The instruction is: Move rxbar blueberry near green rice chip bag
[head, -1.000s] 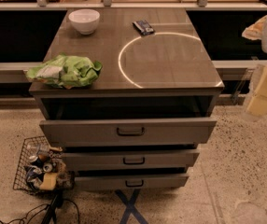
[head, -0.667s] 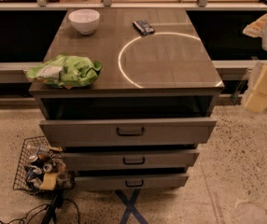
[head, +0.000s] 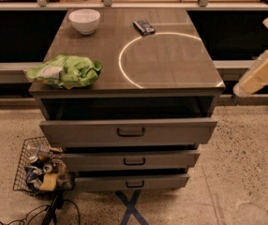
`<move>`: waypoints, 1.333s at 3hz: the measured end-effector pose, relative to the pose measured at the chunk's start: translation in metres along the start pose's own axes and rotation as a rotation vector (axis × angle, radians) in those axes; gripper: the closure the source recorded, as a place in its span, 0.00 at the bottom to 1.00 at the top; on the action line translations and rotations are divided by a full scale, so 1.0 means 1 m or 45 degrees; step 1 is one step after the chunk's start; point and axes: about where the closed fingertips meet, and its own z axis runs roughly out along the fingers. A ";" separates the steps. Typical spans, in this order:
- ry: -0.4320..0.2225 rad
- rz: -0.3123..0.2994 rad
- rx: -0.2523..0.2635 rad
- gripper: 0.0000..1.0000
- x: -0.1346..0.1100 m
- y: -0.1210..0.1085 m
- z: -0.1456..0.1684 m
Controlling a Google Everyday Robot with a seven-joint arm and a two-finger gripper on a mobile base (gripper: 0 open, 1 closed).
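Note:
The rxbar blueberry (head: 144,27), a small dark flat bar, lies at the back middle of the cabinet top, just outside the bright ring (head: 164,57). The green rice chip bag (head: 64,71), crumpled with a pale patch, lies at the front left corner of the top. My gripper (head: 260,74) shows as pale cream parts at the right edge of the view. It is off the cabinet's right side, far from both the bar and the bag, and holds nothing that I can see.
A white bowl (head: 84,20) stands at the back left of the top. The cabinet (head: 129,132) has three drawers pulled slightly out. A wire basket (head: 36,171) of bottles and some cables lie on the floor at lower left. A counter runs behind.

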 end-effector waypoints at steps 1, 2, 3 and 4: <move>-0.262 0.098 0.115 0.00 -0.019 -0.060 0.026; -0.517 0.146 0.281 0.00 -0.054 -0.129 0.037; -0.576 0.167 0.364 0.00 -0.060 -0.153 0.033; -0.575 0.166 0.362 0.00 -0.060 -0.152 0.034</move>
